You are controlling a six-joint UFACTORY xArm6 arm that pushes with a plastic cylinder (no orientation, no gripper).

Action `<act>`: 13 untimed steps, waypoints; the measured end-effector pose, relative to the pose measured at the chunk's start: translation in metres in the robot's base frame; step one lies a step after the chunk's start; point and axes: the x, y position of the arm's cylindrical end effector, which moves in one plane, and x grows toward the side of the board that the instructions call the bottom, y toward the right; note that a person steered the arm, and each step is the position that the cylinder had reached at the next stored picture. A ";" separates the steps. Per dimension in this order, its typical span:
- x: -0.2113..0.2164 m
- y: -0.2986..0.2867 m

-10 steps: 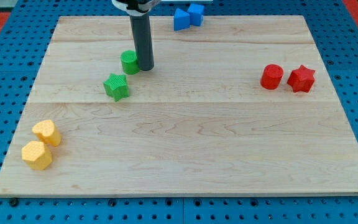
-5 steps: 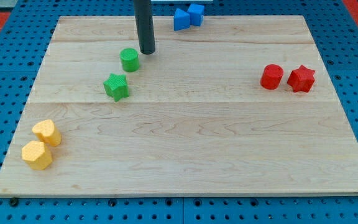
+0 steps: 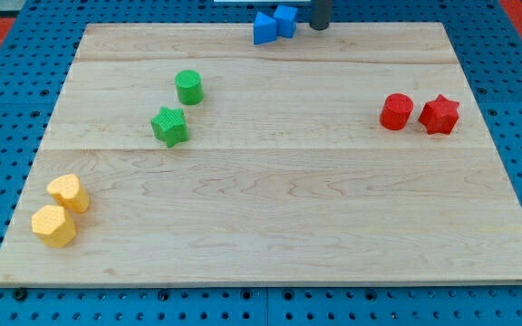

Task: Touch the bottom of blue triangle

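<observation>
The blue triangle (image 3: 264, 28) lies at the top edge of the wooden board (image 3: 270, 199), touching a blue cube (image 3: 285, 19) on its right. My tip (image 3: 319, 27) is at the view's top, just right of the blue cube and apart from it, level with the cube's lower half. Most of the rod is cut off by the view's top.
A green cylinder (image 3: 188, 87) and a green star (image 3: 169, 126) sit left of centre. A red cylinder (image 3: 395, 111) and a red star (image 3: 439, 114) sit at the right. Two yellow blocks (image 3: 67, 193) (image 3: 53, 225) lie at the lower left.
My tip has moved from beside the green cylinder up and to the right, past the blue blocks, to the top edge right of the blue cube. No block has moved.
</observation>
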 end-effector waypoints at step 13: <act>0.049 -0.109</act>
